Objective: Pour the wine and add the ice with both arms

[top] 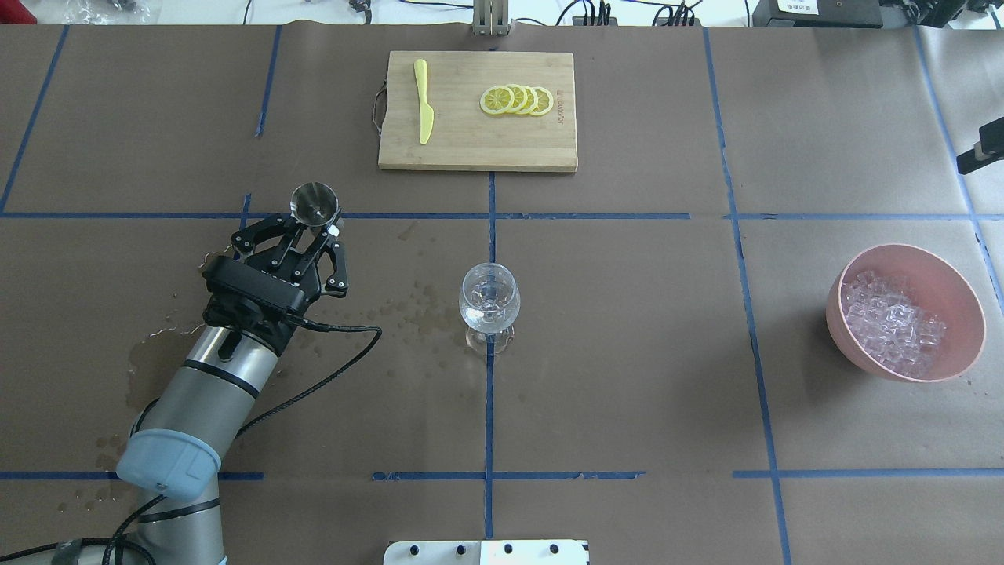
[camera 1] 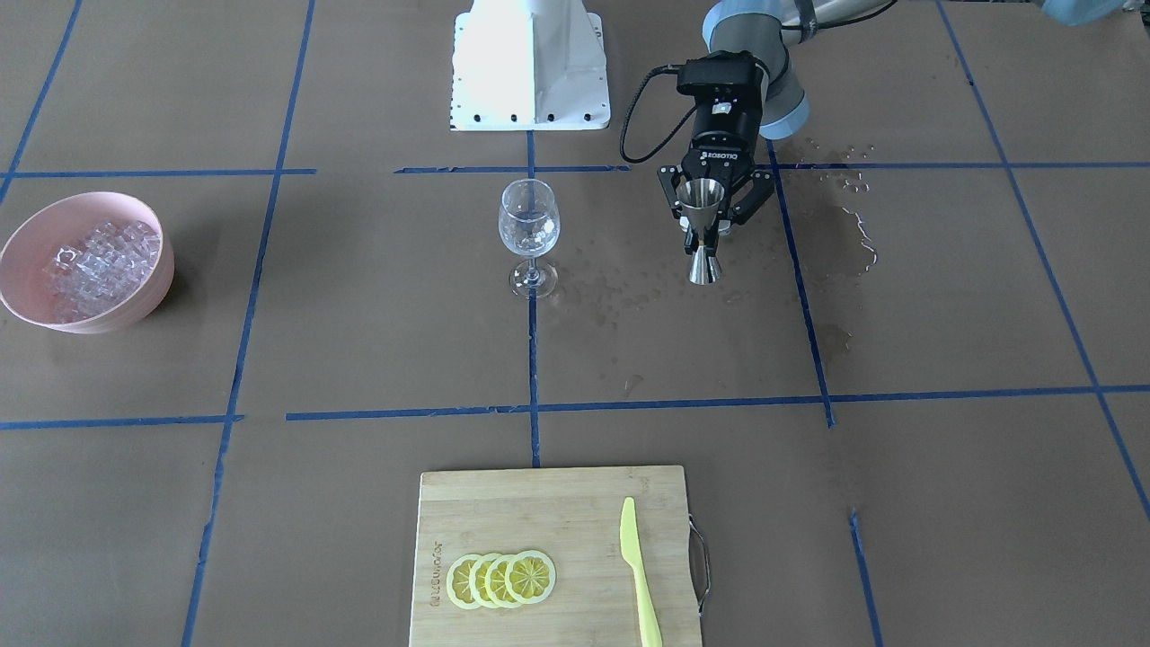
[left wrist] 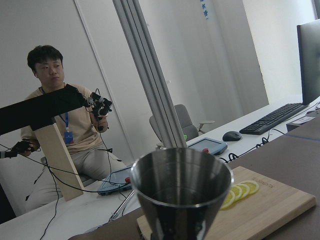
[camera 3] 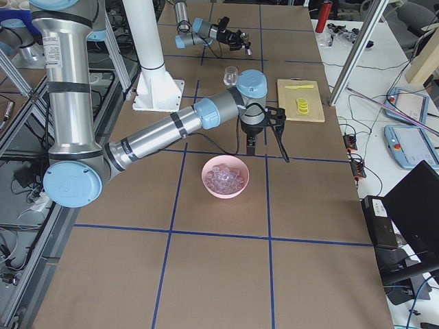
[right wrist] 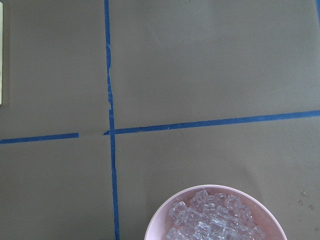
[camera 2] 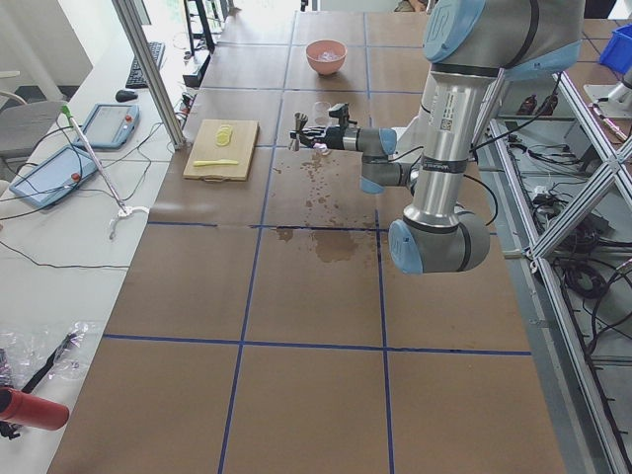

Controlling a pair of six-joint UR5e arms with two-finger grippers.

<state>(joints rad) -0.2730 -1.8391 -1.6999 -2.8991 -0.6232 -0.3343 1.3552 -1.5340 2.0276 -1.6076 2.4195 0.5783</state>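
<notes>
wide gap btwn wine glass (top: 488, 302) & ice bowl (top: 941, 271); board (top: 471, 133) well apart, far side.

- Wine (top: 487, 312): a faint clear pool low in the upright wine glass (camera 1: 528, 223).
- Ice (top: 893, 323): clear cubes heaped in the pink bowl (top: 945, 278).
- Left arm (top: 223, 369): the left gripper (camera 1: 707, 229) clamps an upright steel jigger (camera 1: 702, 193).
- Right arm (camera 3: 171, 127): the right gripper (camera 3: 263, 130) points down near the bowl.

"robotiq" in white on the black body of the left tool (camera 1: 710, 225), right way up in the front-facing view. small burnt-in mark along the cutting board (camera 1: 539, 512) edge, too blurred to read.
</notes>
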